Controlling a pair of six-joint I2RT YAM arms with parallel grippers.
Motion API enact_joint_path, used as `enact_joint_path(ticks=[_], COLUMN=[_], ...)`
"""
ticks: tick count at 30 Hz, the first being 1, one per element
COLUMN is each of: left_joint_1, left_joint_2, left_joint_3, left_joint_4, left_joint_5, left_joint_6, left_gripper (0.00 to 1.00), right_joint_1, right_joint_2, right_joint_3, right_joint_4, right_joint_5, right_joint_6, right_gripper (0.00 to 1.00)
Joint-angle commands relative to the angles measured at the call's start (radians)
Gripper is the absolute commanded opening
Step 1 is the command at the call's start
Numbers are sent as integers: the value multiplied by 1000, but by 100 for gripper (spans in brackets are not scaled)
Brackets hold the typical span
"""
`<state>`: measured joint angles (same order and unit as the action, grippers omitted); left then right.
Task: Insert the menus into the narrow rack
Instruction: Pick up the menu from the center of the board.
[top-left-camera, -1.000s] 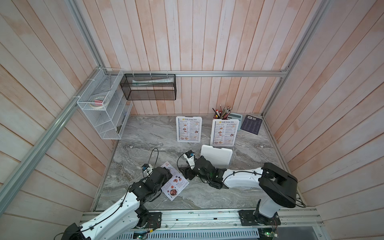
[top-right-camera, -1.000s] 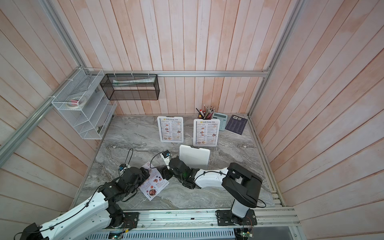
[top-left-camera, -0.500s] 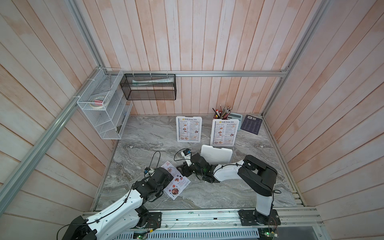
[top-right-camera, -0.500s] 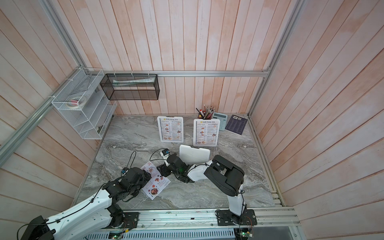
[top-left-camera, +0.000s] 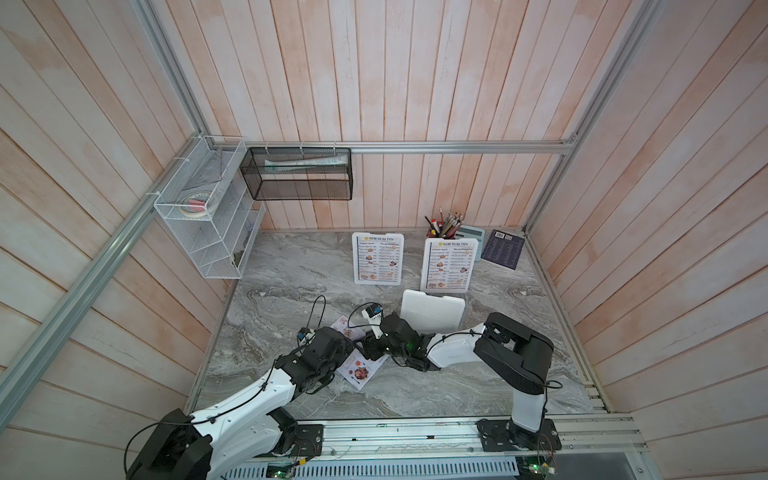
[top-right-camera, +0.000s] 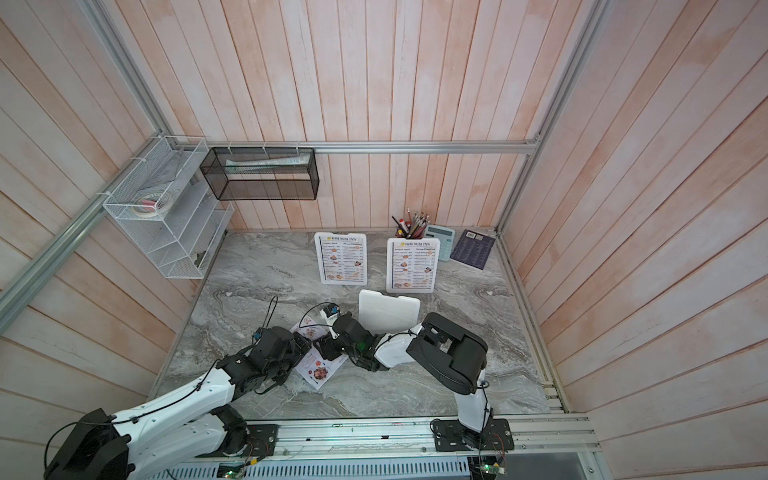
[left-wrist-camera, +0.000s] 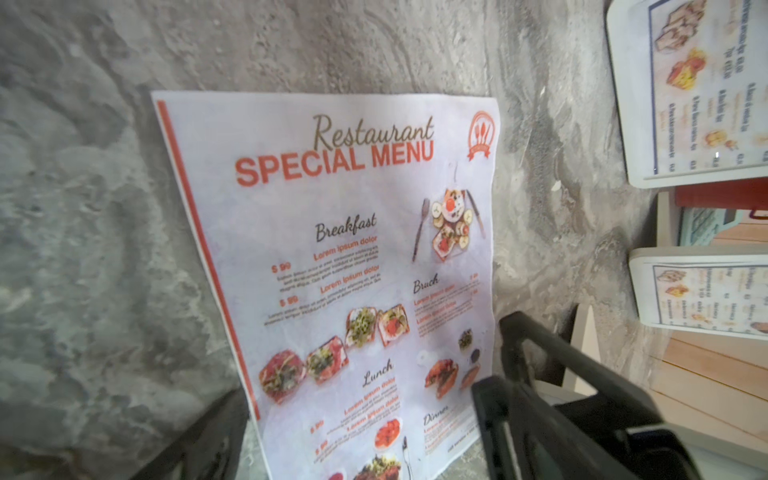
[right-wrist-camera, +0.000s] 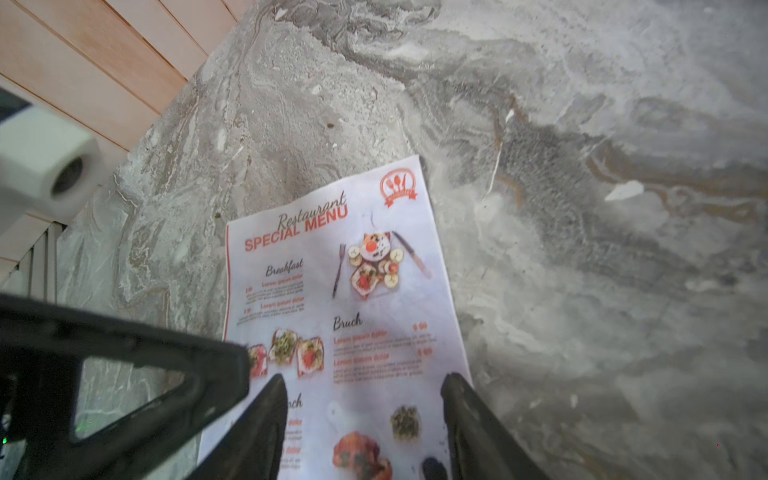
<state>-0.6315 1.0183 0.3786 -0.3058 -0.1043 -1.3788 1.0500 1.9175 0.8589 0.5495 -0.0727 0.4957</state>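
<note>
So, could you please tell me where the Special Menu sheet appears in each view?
Top view: Special Menu lies flat, below centre.
Top view: same, slightly further left.
Left wrist: fills mid-picture.
Right wrist: mid-picture, running under the jaws.
Shared landmark: its red corner crest.

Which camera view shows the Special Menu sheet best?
The left wrist view: the Special Menu sheet fills it, with the heading sharp. The right wrist view shows it smaller and partly covered. In both top views it is tiny and half hidden.
</note>
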Motion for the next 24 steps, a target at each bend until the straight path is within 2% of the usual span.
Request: enact_joint_path(ticks=[1,8,14,24], left_joint_1=[24,105,131,131], left_joint_2=[58,139,185,30], left_joint_3=[-55,-55,-20,-38], left_joint_4=[-39,30,-19,-136], left_joint_5=[24,37,92,95], left_joint_6=[25,103,122,124], left_gripper=[100,100,100,100], right_joint_1=[8,9,13,-46], right_joint_2=[24,49,23,-44], right_joint_3=[-23,-24,-10,3], right_joint_4=[20,34,21,6], right_joint_5=[10,-6,21,62], right_joint_6=[27,41,31,10], right_gripper=[61,61,61,61])
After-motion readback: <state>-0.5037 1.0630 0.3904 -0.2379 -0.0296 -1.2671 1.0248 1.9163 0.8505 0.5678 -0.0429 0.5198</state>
